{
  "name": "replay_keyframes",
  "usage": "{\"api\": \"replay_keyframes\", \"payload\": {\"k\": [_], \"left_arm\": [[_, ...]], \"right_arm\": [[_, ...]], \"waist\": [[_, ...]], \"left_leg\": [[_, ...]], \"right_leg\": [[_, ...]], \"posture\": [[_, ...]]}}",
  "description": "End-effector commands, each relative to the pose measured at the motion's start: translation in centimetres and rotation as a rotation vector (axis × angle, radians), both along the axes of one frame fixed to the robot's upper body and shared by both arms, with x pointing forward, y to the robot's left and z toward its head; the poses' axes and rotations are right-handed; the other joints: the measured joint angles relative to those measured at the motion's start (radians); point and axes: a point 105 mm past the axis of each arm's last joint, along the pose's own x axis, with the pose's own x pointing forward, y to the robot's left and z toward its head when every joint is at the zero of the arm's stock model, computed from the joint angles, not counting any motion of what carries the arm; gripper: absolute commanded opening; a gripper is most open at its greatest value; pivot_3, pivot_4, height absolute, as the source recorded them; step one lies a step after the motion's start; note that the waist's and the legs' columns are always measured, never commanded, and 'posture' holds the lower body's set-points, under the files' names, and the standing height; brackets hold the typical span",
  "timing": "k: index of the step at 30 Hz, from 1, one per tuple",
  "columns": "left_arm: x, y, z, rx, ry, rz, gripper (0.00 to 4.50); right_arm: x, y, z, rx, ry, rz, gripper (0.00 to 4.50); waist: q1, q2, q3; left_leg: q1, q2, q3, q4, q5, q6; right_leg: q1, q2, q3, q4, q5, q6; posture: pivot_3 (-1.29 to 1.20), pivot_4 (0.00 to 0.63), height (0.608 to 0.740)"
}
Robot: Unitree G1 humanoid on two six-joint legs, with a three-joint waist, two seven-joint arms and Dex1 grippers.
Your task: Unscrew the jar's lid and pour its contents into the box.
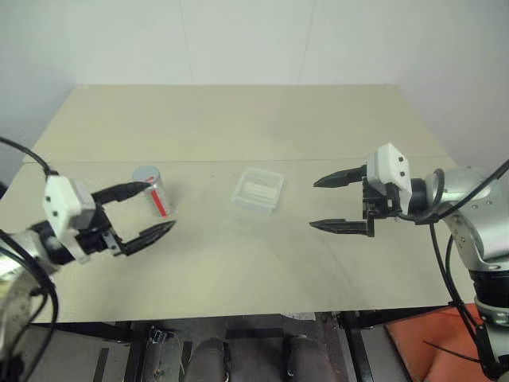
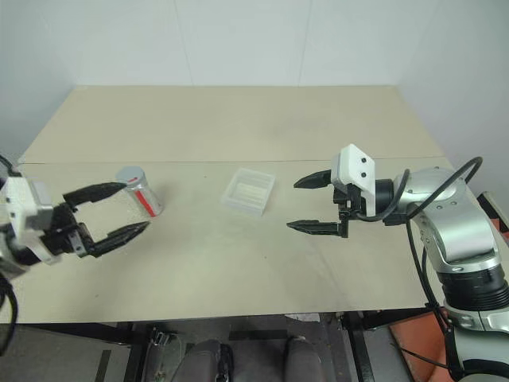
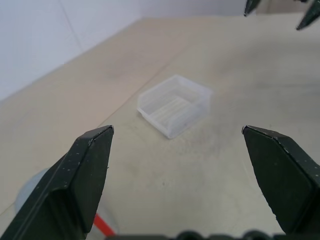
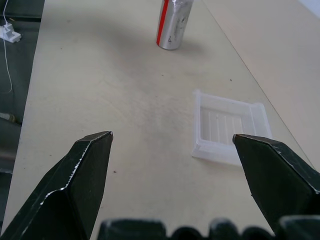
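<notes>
Both grippers, left point(image 1: 139, 215) and right point(image 1: 338, 204), gape wide and empty with the box point(image 1: 258, 189) between them, jar point(image 1: 151, 191) standing just left of it, so a clumsy grab could easily tip that jar over.

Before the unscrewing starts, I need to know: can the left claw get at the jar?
Probably yes. The left claw is open beside the upright jar, and nothing lies between them.
</notes>
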Motion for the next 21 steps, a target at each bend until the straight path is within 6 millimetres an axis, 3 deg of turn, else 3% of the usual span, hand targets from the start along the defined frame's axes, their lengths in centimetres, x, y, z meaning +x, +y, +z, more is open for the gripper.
{"api": "replay_keyframes", "payload": {"k": [1,5,9,13,21], "left_arm": [[-0.3,-1.4,-0.1,-0.022,-0.072,0.088,4.49],[-0.2,-2.1,-1.6,-0.144,-0.052,0.284,4.49],[1.2,-0.9,-3.5,-0.250,-0.048,0.603,4.49],[2.5,-0.3,-4.7,-0.309,-0.067,0.799,4.49],[4.1,0.0,-6.1,-0.296,-0.103,0.972,4.49]], "right_arm": [[-0.4,-0.1,1.1,-0.006,-0.046,0.021,4.50],[-0.4,0.0,1.5,-0.009,-0.055,0.033,4.50],[-0.4,-0.1,2.1,-0.010,-0.066,0.045,4.50],[-0.4,0.0,2.3,-0.017,-0.074,0.056,4.50],[-0.7,0.2,2.9,-0.021,-0.093,0.070,4.50]], "waist": [[0.002,0.000,0.000],[0.003,0.000,0.000],[0.005,0.000,0.000],[0.007,0.000,0.000],[0.004,0.000,0.000]], "left_leg": [[0.000,0.000,0.000,0.000,0.000,0.000],[0.000,0.000,0.000,0.000,0.000,0.001],[0.003,0.000,-0.002,0.000,-0.004,0.006],[0.009,0.000,-0.003,0.000,-0.005,0.008],[0.009,0.000,-0.003,0.000,-0.005,0.008]], "right_leg": [[0.000,0.000,0.000,0.000,0.000,0.000],[0.001,0.000,0.000,-0.001,0.000,0.000],[0.005,0.000,0.000,-0.001,0.001,0.000],[0.012,0.000,-0.002,-0.002,0.001,0.000],[0.012,0.000,-0.001,-0.002,0.001,0.000]], "posture": [[0.00,0.150,0.740],[0.00,0.150,0.740],[0.00,0.150,0.740],[0.00,0.150,0.740],[0.00,0.150,0.740]]}}
